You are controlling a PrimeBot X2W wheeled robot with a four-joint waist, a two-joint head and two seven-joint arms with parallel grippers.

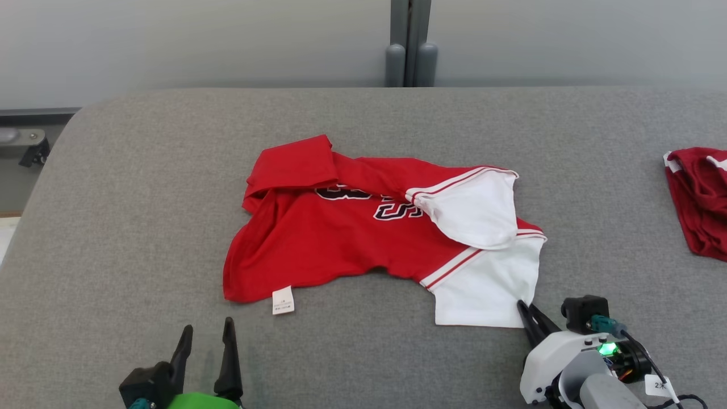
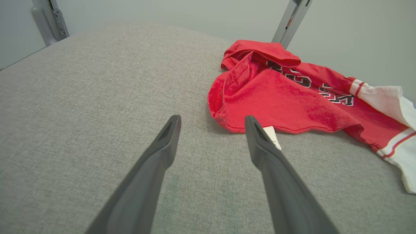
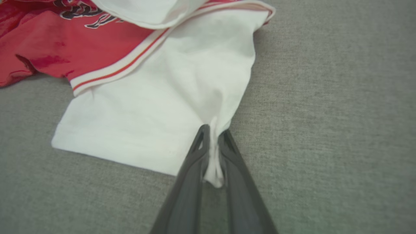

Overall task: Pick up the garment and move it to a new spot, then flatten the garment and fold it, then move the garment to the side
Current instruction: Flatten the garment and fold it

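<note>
The garment [image 1: 346, 238] is a red shirt with white sleeves and dark lettering, lying crumpled in the middle of the grey table [image 1: 142, 199]. Its red body [image 2: 276, 100] lies just beyond my left gripper's right finger, and its white sleeve [image 3: 156, 107] spreads flat toward me. My right gripper [image 1: 521, 305] is shut on the near corner of that white sleeve, with white cloth pinched and bunched between its fingers [image 3: 213, 143]. My left gripper [image 1: 207, 329] stands open over bare table, short of the red hem and its white label [image 1: 283, 300].
A second, dark red garment [image 1: 701, 199] lies at the table's right edge. The rounded left edge of the table [image 1: 51, 165] drops off to the floor. Metal posts [image 1: 409, 57] stand behind the table's far edge.
</note>
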